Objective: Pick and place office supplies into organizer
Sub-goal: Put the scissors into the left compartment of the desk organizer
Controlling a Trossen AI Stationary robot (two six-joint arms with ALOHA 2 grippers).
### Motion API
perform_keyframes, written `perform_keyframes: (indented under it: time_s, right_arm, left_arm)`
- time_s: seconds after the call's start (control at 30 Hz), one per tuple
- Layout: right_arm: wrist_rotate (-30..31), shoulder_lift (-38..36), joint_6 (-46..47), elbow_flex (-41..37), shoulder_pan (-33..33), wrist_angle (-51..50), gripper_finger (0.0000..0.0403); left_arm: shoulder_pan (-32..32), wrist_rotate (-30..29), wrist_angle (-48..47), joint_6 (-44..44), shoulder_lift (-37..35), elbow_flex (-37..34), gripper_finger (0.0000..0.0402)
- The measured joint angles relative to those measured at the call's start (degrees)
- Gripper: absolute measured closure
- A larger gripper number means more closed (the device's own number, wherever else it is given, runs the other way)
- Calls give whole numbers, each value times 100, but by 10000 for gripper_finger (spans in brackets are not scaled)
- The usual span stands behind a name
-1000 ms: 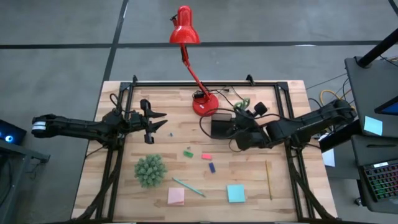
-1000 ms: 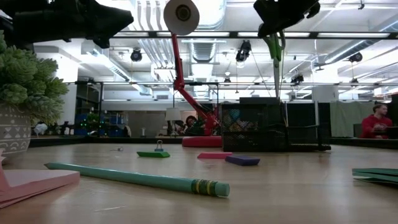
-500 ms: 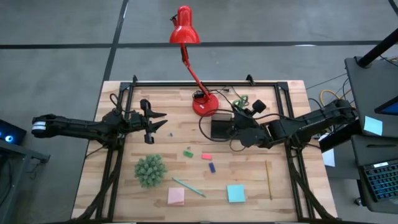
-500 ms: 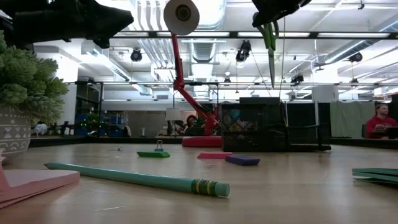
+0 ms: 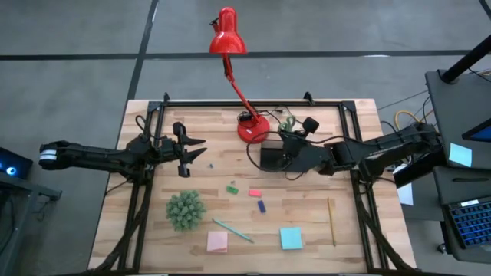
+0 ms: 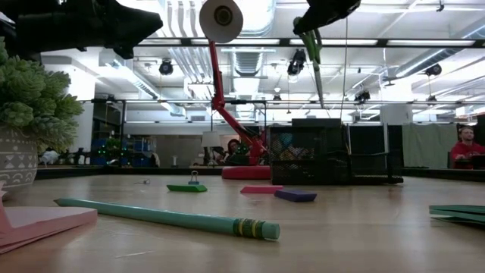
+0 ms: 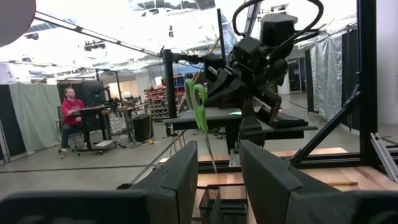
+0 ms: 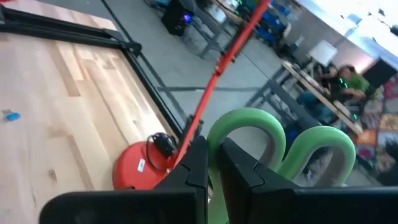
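Above the wooden table (image 5: 153,230), the right pincer (image 5: 290,136) grips green-handled scissors (image 6: 314,57); left pincer (image 5: 186,149) is partly open.

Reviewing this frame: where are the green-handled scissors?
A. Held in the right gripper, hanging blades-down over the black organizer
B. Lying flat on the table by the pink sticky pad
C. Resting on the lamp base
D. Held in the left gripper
A. The right gripper is shut on the scissors, whose blades hang down above the black organizer; the left gripper waits empty across the table.
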Motion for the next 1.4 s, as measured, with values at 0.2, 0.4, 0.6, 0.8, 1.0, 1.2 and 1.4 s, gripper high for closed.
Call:
perform_keyframes:
  time_s: [0.2, 0.4, 0.6, 0.8, 1.0, 1.2, 1.4]
  right_arm:
    - [-539, -119, -532, -163, -159, 419, 390]
    - [-817, -137, -784, -213, -251, 440, 390]
    - [-1475, -368, -1100, -354, -447, 776, 390]
    - [-2391, -759, -1425, -792, -679, 1474, 390]
    - [-2876, -1149, -1741, -1547, -861, 2414, 390]
    - [-3581, -1590, -1794, -2049, -1129, 2650, 390]
    - [-4429, -1963, -1888, -2341, -1485, 2654, 390]
  left_arm:
    - [0, 1, 1, -1, 0, 0, 294]
    - [0, 0, 1, 1, 0, 0, 294]
    - [0, 1, 4, 1, 0, 2, 294]
    - [0, 1, 0, 4, 0, 2, 294]
    - [0, -1, 2, 4, 0, 1, 294]
    - [0, -1, 4, 4, -2, 2, 294]
    - [0, -1, 6, 40, -2, 4, 294]
